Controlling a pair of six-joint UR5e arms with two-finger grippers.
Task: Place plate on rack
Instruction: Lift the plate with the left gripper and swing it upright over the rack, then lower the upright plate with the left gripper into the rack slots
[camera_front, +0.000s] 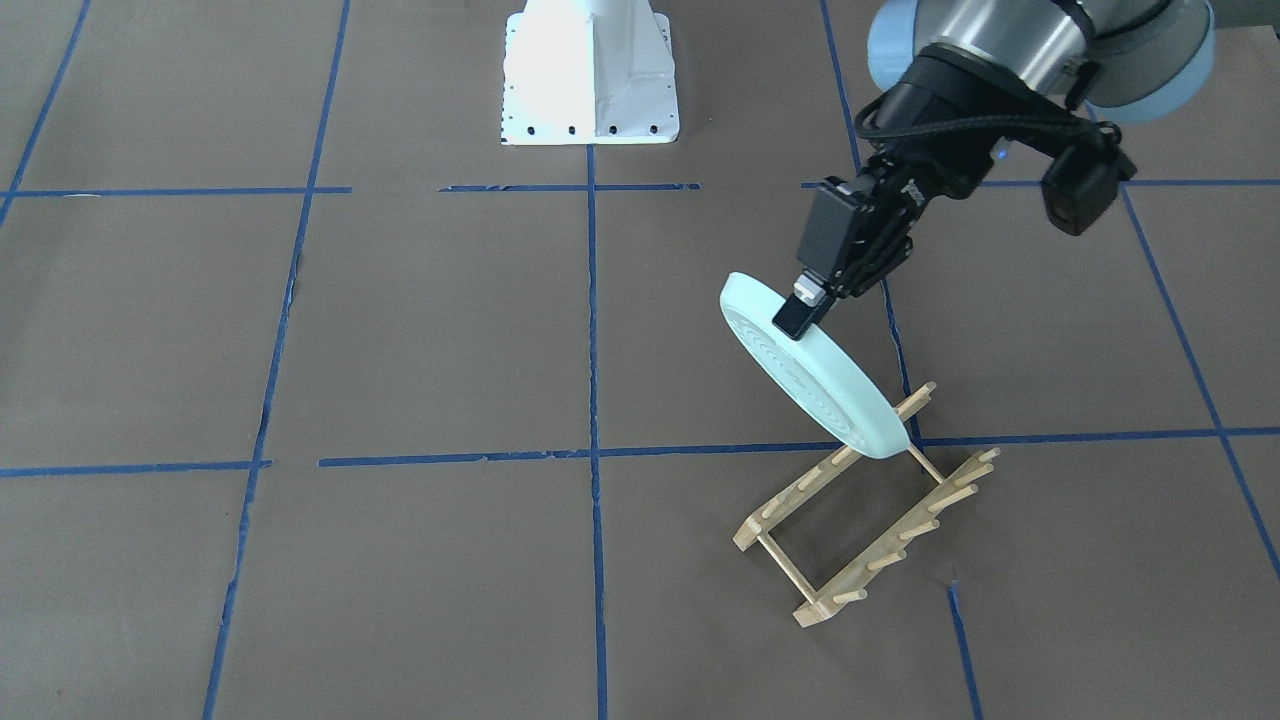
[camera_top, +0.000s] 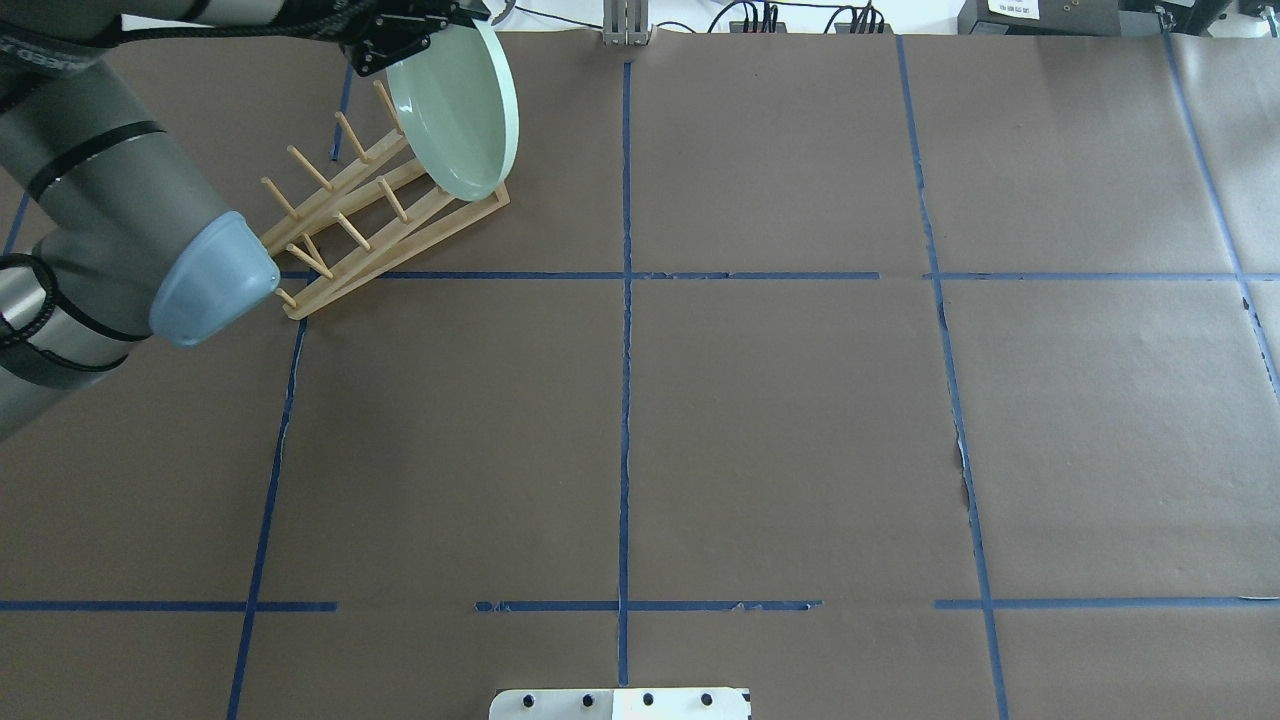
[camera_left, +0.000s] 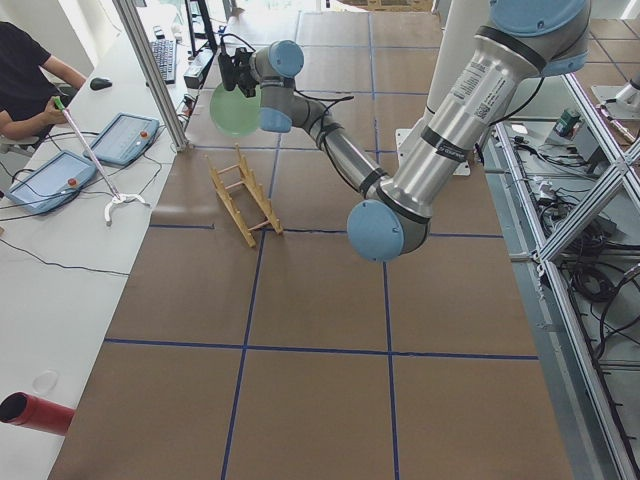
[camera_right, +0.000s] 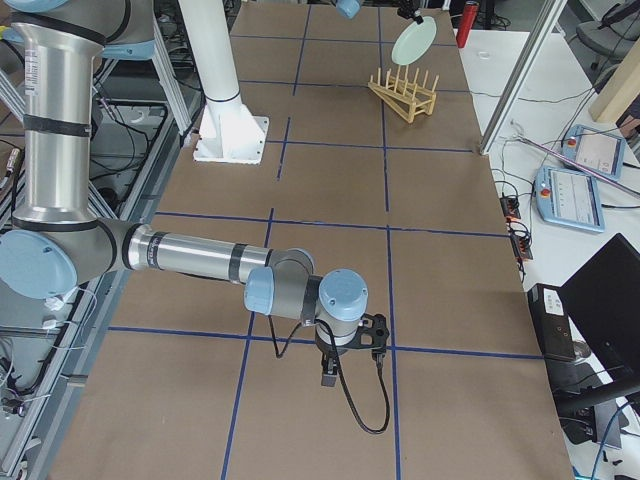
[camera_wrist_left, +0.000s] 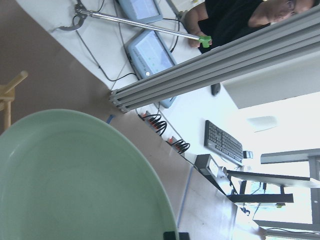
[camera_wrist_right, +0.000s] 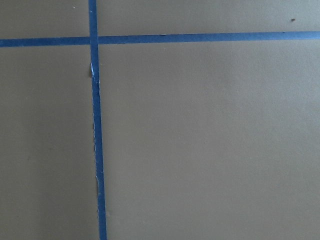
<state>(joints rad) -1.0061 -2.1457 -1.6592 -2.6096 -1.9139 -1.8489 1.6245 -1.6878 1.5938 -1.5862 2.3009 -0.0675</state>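
Left pincer (camera_front: 800, 318) clamps plate (camera_front: 800, 385) by its upper rim, a sound hold. Plate looks stiff, smooth, probably slippery, breakable. Rack (camera_front: 870, 560) lies just below. Right pincer (camera_right: 327, 379): empty, cannot tell whether open.

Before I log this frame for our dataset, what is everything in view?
plate: one, pale mint green, tilted over one end of the rack
rack: one, light wood, on the table at the robot's left
table: one, brown cover, blue tape grid
mount: one, white, at the table's robot edge
tablets: two, grey, on the side bench
red tube: one, on the side bench
operator: one, black shirt, at the bench
left gripper: black, shut on the plate's rim
right gripper: black, low over bare table, jaws unclear
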